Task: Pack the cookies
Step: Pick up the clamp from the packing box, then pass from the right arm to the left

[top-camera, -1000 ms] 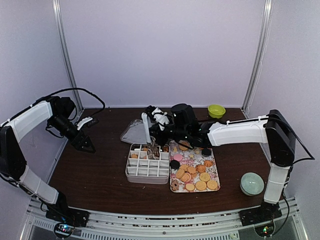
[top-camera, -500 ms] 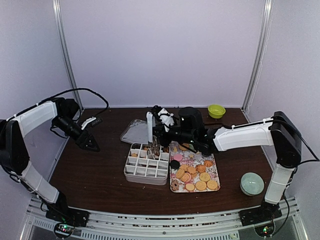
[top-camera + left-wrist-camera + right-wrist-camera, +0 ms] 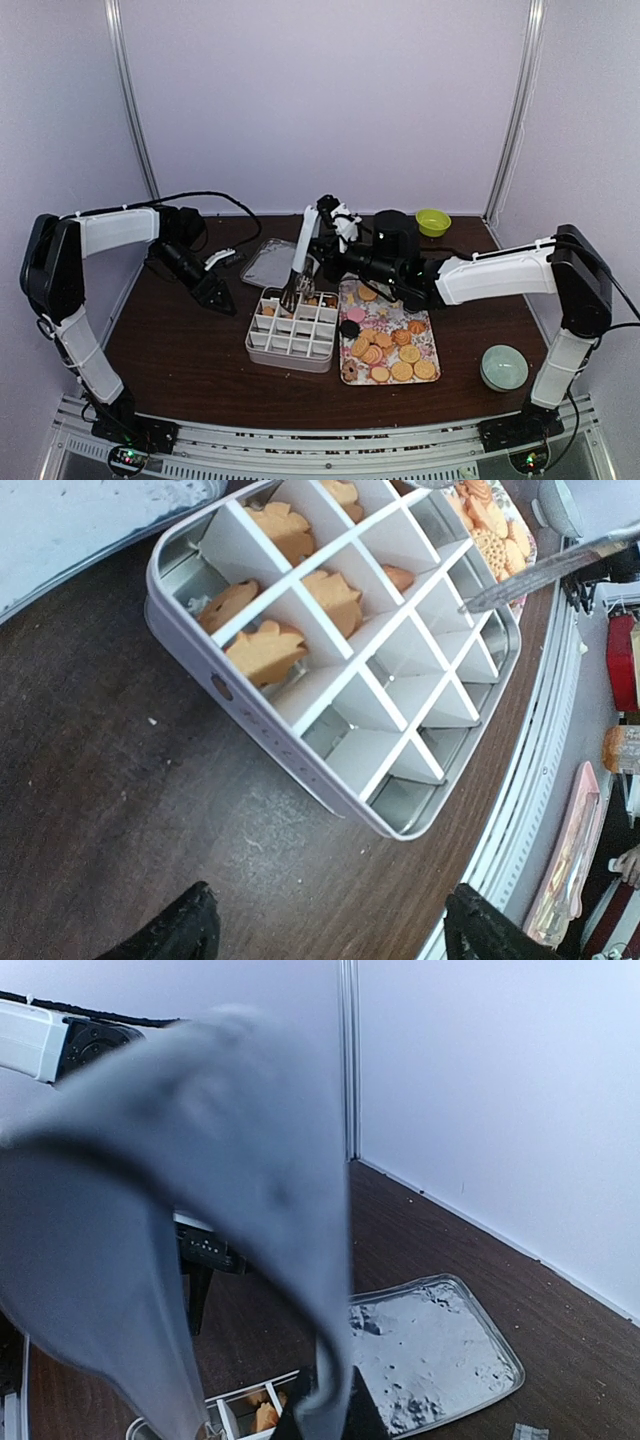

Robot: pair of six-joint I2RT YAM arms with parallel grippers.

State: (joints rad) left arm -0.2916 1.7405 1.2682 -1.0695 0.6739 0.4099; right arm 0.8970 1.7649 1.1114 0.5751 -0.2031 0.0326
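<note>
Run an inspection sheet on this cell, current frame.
Surface: dark wood table, a few pale specks.
Job's things: cookies mostly on the floral tray; several in the divided box.
Clutter: lid, green bowl, pale bowl.
Pincers: left pincer open, empty, beside the box; right pincer shut on tongs, tips over the box.
Cables: black cable loops above the left arm.
Surroundings: lilac walls, metal posts; a red box, a pink case and other items beyond the table's metal rail.
</note>
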